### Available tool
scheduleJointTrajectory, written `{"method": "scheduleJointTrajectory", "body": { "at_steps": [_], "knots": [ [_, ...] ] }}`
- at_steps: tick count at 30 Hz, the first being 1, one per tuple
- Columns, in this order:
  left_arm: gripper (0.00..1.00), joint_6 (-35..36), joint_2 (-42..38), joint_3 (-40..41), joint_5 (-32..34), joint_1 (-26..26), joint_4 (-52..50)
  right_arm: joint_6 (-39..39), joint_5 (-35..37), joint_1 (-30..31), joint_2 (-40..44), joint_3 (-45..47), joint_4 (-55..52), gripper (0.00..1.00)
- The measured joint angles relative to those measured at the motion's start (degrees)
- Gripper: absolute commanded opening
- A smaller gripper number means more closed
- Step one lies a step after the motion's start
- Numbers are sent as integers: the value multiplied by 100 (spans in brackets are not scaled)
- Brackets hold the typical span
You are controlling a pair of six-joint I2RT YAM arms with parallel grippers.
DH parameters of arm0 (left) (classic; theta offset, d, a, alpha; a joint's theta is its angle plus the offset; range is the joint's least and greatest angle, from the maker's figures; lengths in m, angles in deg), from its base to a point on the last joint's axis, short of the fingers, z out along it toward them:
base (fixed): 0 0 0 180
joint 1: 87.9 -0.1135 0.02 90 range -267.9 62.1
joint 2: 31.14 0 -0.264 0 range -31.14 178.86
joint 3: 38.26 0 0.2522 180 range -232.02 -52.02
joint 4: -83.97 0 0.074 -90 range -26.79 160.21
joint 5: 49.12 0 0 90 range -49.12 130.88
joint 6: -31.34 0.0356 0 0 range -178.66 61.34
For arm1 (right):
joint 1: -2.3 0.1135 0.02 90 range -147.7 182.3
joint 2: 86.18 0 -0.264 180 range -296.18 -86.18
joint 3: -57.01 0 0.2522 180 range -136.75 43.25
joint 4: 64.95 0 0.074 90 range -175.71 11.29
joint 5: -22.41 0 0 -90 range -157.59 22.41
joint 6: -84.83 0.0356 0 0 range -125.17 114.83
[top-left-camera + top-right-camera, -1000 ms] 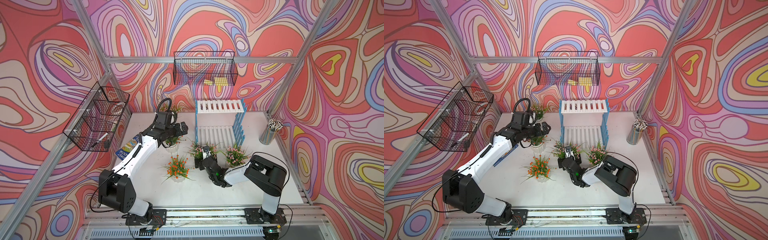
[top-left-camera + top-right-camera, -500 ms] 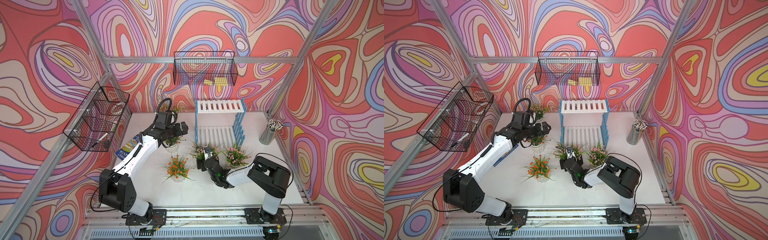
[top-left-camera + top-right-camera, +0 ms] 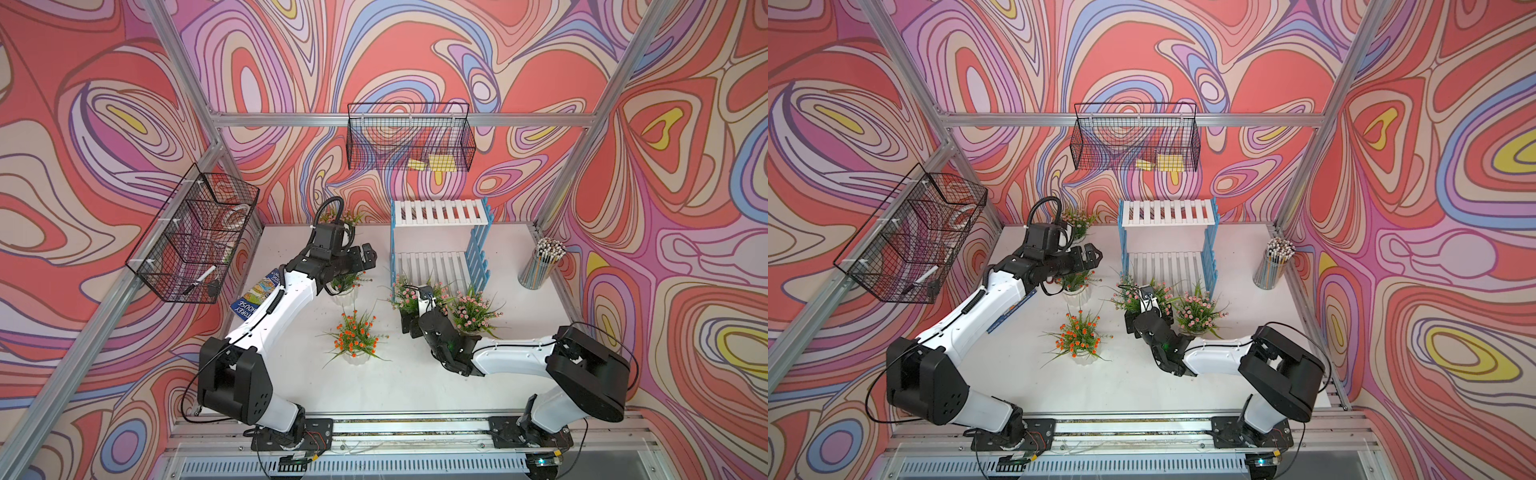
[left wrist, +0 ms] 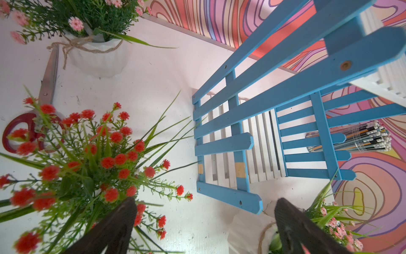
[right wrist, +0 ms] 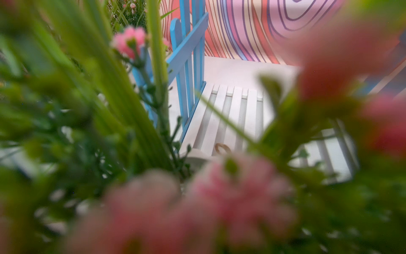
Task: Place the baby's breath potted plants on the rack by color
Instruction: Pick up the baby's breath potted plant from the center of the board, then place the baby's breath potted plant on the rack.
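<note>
White pot (image 3: 356,360) holds orange flowers (image 3: 353,332); clear cup (image 3: 534,277) holds pencils (image 3: 550,249).

Perhaps "TOREY HOUSE" on booklet (image 3: 252,297)

rack (image 3: 440,212): upright, rear centre | pink plants (image 3: 471,305): three, upright, beside rack | orange plants (image 3: 355,334): two, upright, left of rack

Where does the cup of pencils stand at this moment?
In both top views the cup of pencils stands on the table, near its right edge, right of the rack and apart from it.
</note>
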Motion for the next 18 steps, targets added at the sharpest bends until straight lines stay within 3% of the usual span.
{"method": "scheduleJointTrajectory", "body": {
  "at_steps": [8,18],
  "knots": [
    [100,0,0,109,-4,0,57,-90,-59,-680,-247,-710,-125,72],
    [100,-4,0,166,-61,-26,188,-118,-627,-1628,-1845,-2048,-72,73]
  ]
}}
